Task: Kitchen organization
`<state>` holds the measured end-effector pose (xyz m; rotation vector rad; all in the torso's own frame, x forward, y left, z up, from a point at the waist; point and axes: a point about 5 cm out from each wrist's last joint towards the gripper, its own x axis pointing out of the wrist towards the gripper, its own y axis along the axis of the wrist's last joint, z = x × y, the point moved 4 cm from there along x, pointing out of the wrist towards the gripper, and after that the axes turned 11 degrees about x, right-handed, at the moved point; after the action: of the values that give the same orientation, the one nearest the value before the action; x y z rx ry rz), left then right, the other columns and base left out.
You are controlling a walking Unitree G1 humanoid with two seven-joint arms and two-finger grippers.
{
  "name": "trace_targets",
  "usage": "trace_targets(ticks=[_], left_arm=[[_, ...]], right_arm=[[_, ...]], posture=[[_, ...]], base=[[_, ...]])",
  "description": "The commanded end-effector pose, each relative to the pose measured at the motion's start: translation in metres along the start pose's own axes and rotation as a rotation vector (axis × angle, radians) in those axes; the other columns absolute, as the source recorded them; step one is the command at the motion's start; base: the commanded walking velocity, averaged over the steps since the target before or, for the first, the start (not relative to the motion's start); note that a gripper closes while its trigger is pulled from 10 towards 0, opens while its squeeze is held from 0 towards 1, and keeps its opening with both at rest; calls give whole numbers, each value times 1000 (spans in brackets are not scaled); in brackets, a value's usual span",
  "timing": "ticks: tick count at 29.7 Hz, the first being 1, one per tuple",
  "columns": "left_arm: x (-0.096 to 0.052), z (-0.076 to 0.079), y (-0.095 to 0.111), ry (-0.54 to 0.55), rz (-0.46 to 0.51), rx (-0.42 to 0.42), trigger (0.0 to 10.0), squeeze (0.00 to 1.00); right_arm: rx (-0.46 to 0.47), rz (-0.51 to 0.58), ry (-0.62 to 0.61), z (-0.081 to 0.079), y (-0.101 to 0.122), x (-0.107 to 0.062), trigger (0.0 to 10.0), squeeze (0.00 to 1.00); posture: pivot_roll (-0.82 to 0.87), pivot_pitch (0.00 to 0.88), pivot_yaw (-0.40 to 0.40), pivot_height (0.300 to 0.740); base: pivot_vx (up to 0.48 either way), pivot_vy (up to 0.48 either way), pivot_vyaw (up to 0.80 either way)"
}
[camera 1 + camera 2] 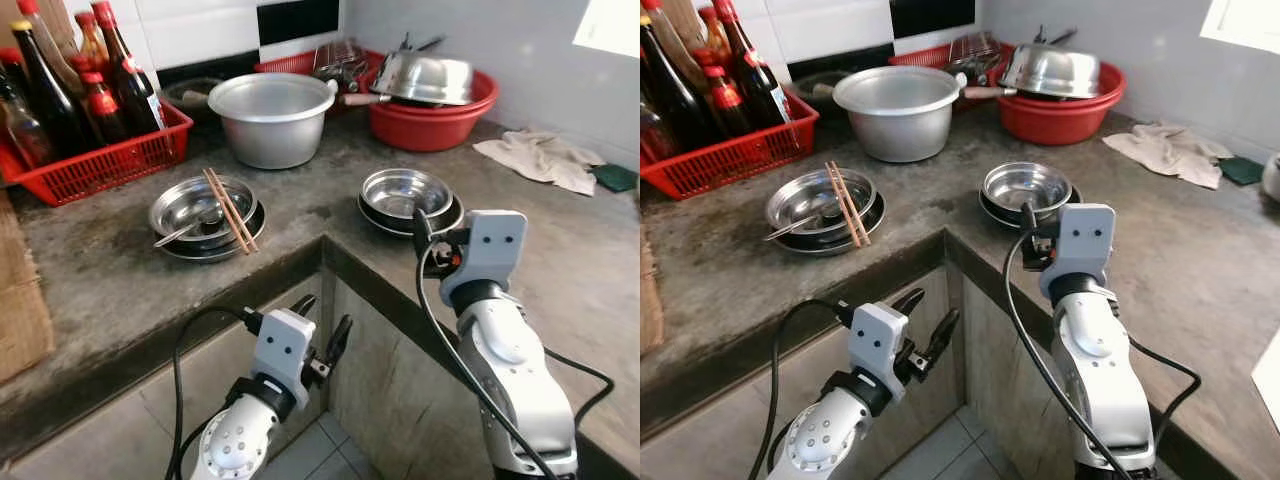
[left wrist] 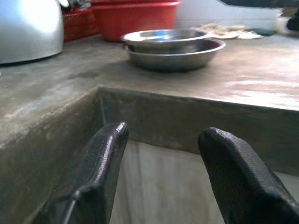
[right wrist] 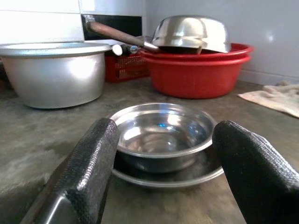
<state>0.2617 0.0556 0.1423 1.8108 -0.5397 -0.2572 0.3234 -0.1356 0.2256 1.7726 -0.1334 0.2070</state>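
The right wrist view looked straight along the right gripper (image 3: 161, 172) at a small steel bowl (image 3: 161, 133) sitting in a wider steel plate (image 3: 187, 175). Its jaws stood wide, one to each side of the bowl and near of it, holding nothing. From the head, that gripper (image 1: 428, 238) hovered over the table (image 1: 560, 260) just near of the bowl, close to the inner corner of the L-shaped top.

The left gripper (image 1: 322, 345) hung lower, about level with the table edge in the corner recess, jaws also apart and empty. To the left lay a second stack of steel dishes (image 1: 205, 215) with a pair of chopsticks (image 1: 230, 210) across it and a spoon (image 1: 180, 235) inside. Farther back stood a big metal pot (image 1: 272, 118), a red basket of bottles (image 1: 95, 160) on the far left, and a red basin (image 1: 432, 120) holding an upturned steel bowl. A cloth (image 1: 540, 158) lay on the far right.

The step in hand looked like taking the near bowl, probably to stack it with the other dishes. To do it well, the right gripper should move forward level, keep the jaws wide until the rim sits between them, and grip the bowl's wall rather than the plate beneath, since the steel is smooth and may slip. Lifting straight up would keep the plate from dragging along.
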Motion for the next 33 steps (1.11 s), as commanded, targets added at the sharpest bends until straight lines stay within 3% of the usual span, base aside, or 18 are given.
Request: trace_targets(ticks=[1, 15, 20, 24, 26, 29, 33], left_arm=[[0, 4, 4, -5, 15, 3, 10000, 0], [-1, 8, -4, -14, -26, -36, 10000, 0], [-5, 17, -8, -55, -53, -49, 10000, 0], [-7, 24, -10, -92, -56, -60, 10000, 0], [-7, 24, -9, -92, -52, -65, 10000, 0], [-7, 24, -8, -90, -48, -70, 10000, 0], [-7, 25, -9, -90, -50, -73, 10000, 0]], right_arm=[[3, -3, -14, 5, 0, 0, 10000, 0], [-20, 3, -25, 13, 9, 14, 10000, 0], [-11, -48, -64, 22, 13, 35, 10000, 0], [16, -152, -108, 32, 10, 57, 10000, 0], [54, -176, -109, 32, 10, 63, 10000, 0], [22, -261, -103, 29, 3, 71, 10000, 0], [9, -283, -123, 29, 4, 78, 10000, 0]], posture=[[196, 80, -21, 740], [191, 84, -22, 740], [192, 84, -23, 740], [197, 82, -32, 740], [198, 82, -33, 740], [201, 79, -39, 740], [202, 80, -40, 740]], base=[[330, 0, 0], [0, 0, 0], [0, 0, 0], [0, 0, 0], [0, 0, 0], [0, 0, 0], [0, 0, 0]])
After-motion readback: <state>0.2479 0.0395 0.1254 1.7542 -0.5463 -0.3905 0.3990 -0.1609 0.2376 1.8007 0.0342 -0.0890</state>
